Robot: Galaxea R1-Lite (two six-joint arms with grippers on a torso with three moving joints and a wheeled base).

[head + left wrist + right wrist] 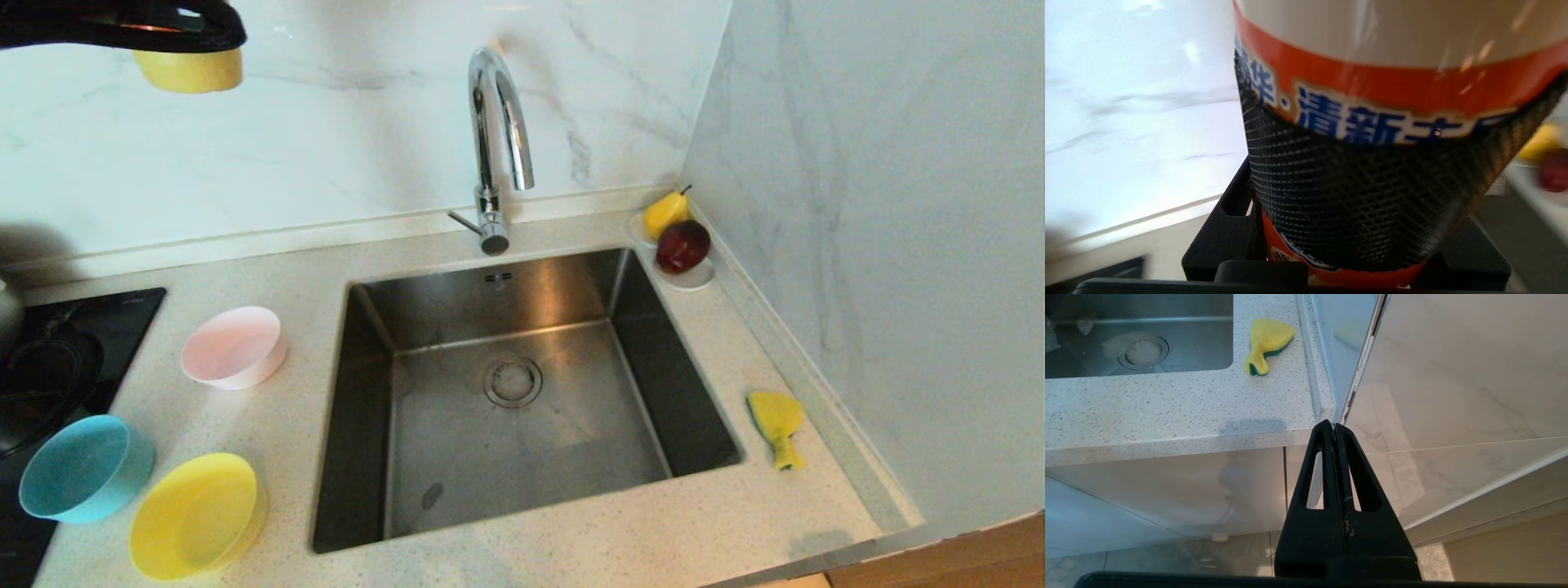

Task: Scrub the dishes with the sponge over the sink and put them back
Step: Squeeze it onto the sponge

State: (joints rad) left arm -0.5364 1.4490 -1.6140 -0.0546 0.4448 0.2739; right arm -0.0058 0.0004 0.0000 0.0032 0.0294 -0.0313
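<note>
Three small bowls sit on the speckled table left of the sink: a light blue bowl (86,468) at the left edge beside a black cooktop (57,367), a yellow bowl (196,514) just right of it near the front edge, and a pale pink bowl (234,346) farther back, all standing upright, the blue and yellow close together and the pink apart from them. High above them at the upper left, the left claw (175,37) grasps one bottle (1392,122) with an orange label and a yellow end, held against the marble wall. One square steel sink (522,392) with a round drain fills the middle, bare inside, under one curved chrome tap (498,147). At its back right corner two white saucers carry a yellow pear (665,212) and a red apple (682,245). One crumpled yellow sponge (777,426) lies on the narrow strip between sink rim and right wall. The right claw (1335,428) hangs clenched and empty above and just past the table's front corner, before pale cabinet doors
</note>
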